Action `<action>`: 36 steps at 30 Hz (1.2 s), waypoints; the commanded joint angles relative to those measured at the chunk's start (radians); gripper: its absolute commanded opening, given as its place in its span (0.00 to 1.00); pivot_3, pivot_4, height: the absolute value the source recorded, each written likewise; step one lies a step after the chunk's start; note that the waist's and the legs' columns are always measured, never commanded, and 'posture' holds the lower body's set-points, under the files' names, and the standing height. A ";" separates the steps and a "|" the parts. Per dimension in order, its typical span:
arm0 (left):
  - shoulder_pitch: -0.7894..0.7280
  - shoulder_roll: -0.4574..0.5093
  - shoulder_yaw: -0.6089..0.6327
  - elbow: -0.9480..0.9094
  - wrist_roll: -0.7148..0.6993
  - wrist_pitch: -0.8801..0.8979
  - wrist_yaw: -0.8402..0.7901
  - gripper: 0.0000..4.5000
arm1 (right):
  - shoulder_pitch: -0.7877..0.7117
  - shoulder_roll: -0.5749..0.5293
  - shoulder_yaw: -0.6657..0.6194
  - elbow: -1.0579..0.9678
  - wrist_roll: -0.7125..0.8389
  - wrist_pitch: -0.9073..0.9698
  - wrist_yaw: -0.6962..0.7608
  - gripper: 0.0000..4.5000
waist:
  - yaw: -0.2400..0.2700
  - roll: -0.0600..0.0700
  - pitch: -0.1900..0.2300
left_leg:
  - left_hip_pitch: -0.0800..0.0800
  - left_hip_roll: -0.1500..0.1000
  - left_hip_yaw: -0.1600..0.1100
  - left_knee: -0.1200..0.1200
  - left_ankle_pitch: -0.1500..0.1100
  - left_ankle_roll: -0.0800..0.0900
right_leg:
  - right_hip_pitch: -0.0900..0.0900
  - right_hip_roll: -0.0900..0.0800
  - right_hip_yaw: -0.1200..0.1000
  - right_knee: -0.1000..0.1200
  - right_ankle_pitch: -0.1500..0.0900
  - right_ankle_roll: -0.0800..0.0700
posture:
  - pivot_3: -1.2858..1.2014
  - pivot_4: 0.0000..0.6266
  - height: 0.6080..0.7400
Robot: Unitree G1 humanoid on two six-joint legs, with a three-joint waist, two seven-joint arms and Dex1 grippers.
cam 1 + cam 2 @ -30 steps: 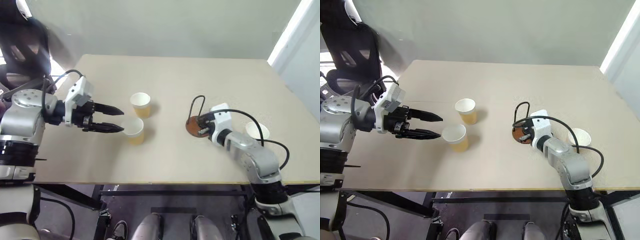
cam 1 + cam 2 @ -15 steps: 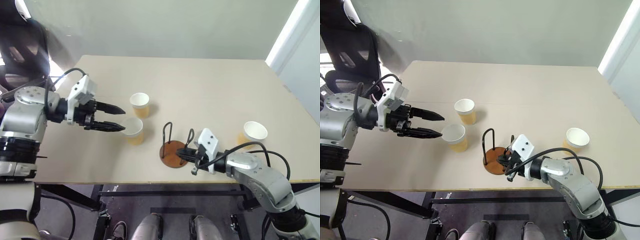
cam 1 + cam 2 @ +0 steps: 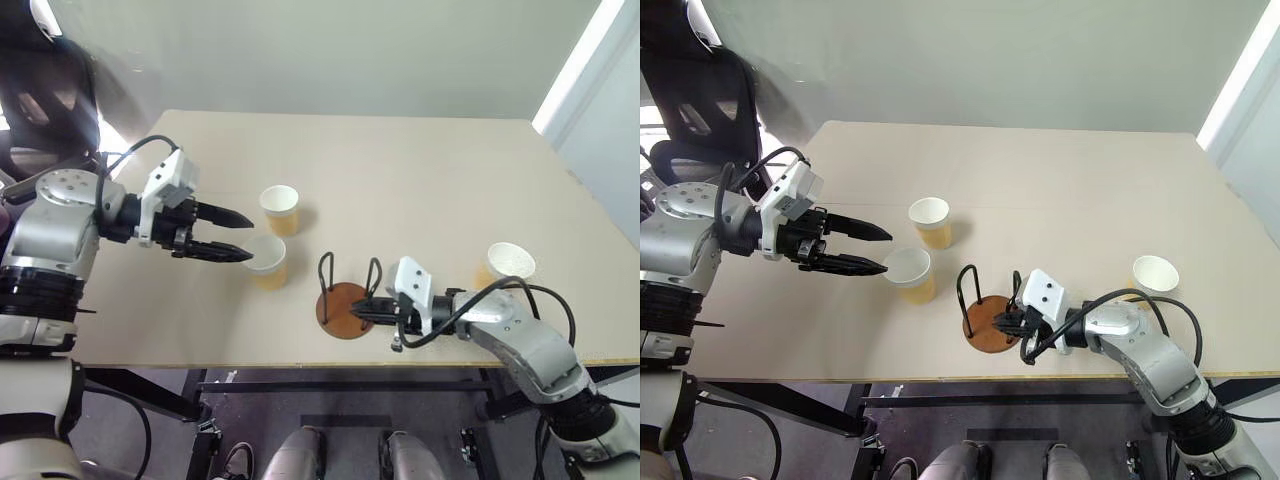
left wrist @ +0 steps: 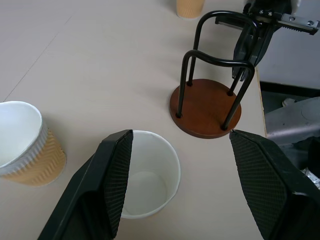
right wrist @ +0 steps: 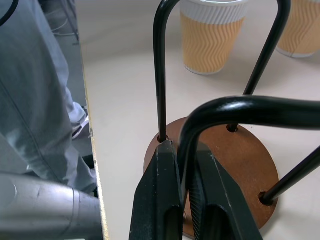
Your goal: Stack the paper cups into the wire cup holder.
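wire cup holder [image 3: 343,307], dragged near table's front edge [image 3: 300,363], stays pinched by right gripper [image 3: 367,311].

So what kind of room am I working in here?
Probably an office or lab test area: one plain light table against a bare wall, a black office chair at the far left corner, and a bright window or door strip on the right.

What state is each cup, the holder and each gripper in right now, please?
nearest cup: upright, empty, unheld.
middle cup: upright.
far-right cup: upright.
wire cup holder: upright, empty.
left gripper: open beside nearest cup.
right gripper: shut on holder wire.
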 commanded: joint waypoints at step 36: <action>0.001 0.016 0.044 -0.006 -0.003 -0.021 -0.030 0.74 | -0.074 -0.071 -0.070 0.088 -0.035 -0.025 0.177 0.77 | 0.000 0.000 0.000 | 0.000 0.000 0.000 -0.001 0.000 0.000 | 0.000 0.000 -0.001 0.000 0.000 -0.001 | 0.52 0.24 1.00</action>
